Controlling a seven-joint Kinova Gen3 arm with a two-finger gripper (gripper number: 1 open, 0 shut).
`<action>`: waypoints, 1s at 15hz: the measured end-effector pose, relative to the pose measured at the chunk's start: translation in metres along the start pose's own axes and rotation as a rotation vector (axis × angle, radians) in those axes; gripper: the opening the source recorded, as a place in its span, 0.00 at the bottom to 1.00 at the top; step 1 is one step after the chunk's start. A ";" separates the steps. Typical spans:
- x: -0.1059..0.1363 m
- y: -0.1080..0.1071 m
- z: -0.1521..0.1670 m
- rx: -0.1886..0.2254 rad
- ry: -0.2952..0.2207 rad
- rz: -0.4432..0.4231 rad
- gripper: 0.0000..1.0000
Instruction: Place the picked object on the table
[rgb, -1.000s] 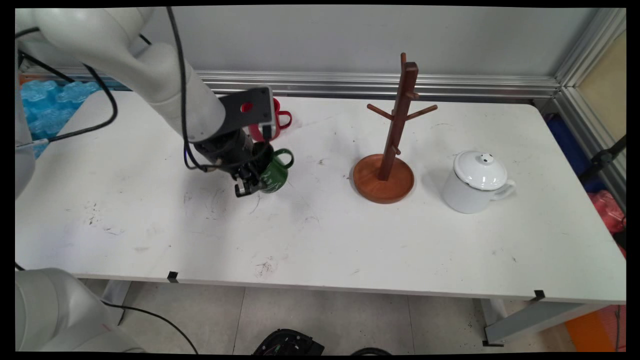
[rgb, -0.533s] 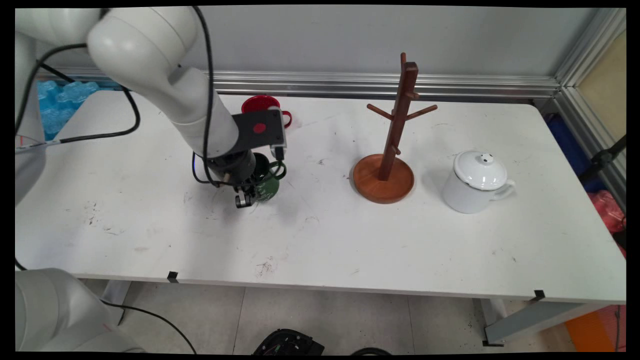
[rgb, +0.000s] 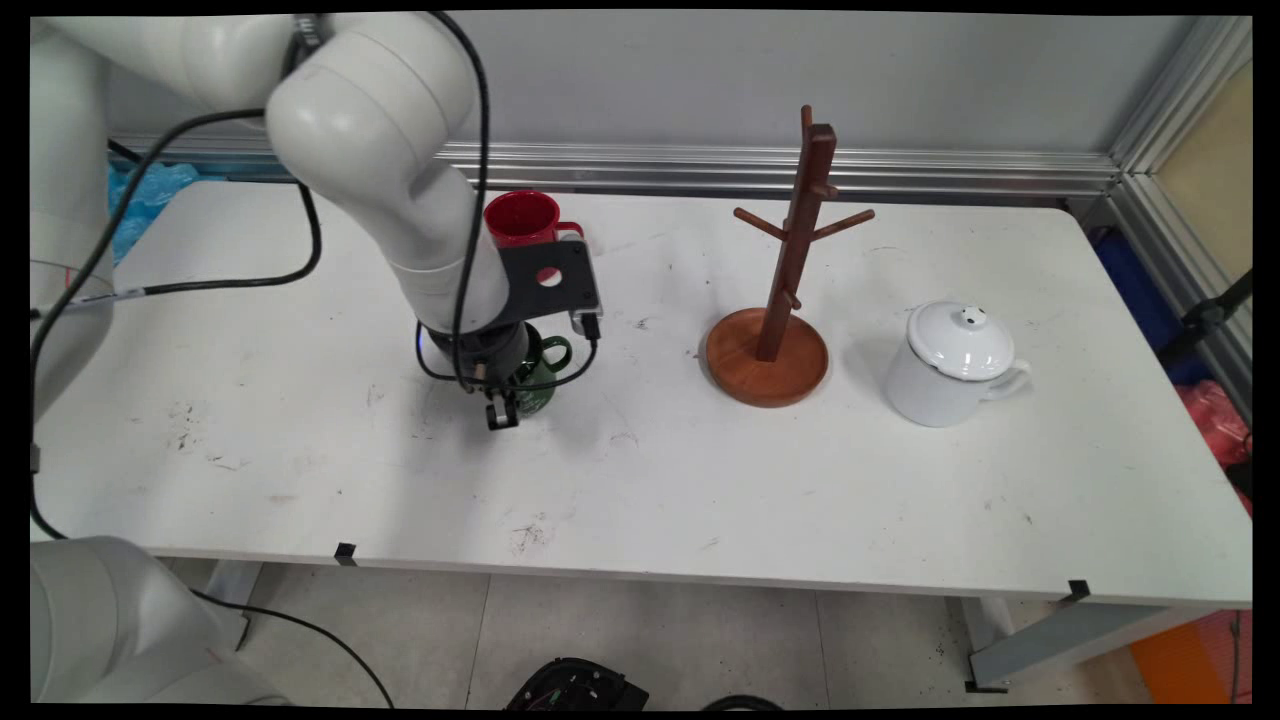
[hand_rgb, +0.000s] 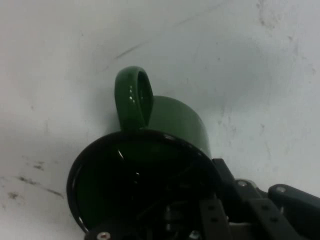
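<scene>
The white worktop (rgb: 700, 480) spreads under and around the end effector (rgb: 505, 408), which points down at it and is clenched on the rim of 1 green mug (rgb: 537, 378). To the end effector's right in the main view stands a wooden mug tree (rgb: 790, 280) on its round base, its pegs bare, and further right, well apart, a white lidded enamel pot (rgb: 950, 365). Beyond the end effector, toward the wall, stands 1 red mug (rgb: 520, 218), partly behind the wrist. In the hand view the green mug (hand_rgb: 150, 165) shows its dark inside, its handle on the side away from the end effector (hand_rgb: 220, 210), the wall caught between the fingers.
</scene>
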 end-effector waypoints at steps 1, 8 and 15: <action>0.003 0.001 0.001 0.000 -0.008 -0.007 0.00; 0.022 0.005 0.008 -0.003 -0.050 -0.049 1.00; 0.036 0.005 0.007 -0.006 -0.042 -0.053 1.00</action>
